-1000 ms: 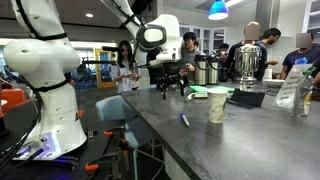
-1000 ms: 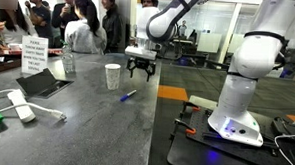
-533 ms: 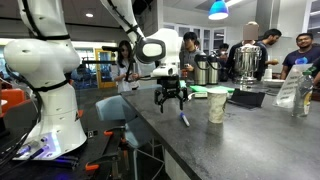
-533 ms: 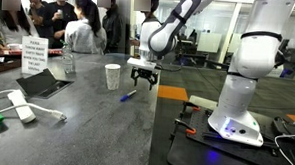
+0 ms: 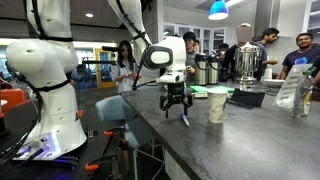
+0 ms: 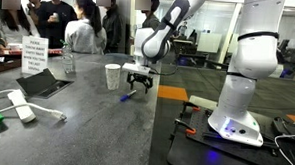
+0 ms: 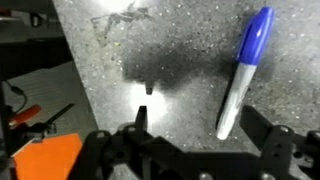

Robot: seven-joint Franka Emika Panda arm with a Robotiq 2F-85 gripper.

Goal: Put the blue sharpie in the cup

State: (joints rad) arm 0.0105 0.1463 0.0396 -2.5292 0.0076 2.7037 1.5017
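Wrist view – a slim marker pen with a blue cap end and a pale barrel, the blue sharpie [image 7: 245,70], lies flat on a grey speckled stone counter [image 7: 200,35]. It is tilted, with its blue end up and to the right and its pale end pointing down. That pale end sits between the two dark fingers of the black Robotiq gripper [image 7: 200,138]. The jaws are spread wide, holding nothing, with the right finger [image 7: 264,132] just beside the pen's tip and the left one well apart from it. A dark shadow falls on the stone to the left of the pen.

In both exterior views the gripper [image 5: 176,104] [image 6: 137,85] hangs low over the counter [image 5: 235,148] [image 6: 86,125], pointing down, directly above the sharpie [image 5: 184,120] [image 6: 127,95]. The fingertips do not touch the stone.

The tall cream paper cup [image 5: 217,105] [image 6: 112,77] stands upright near the pen but apart from it – to the right of it in an exterior view [image 5: 217,105], and to the left and a little farther back in an exterior view [image 6: 112,77]. Shiny steel urns [image 5: 241,62] stand at the far end of the counter.
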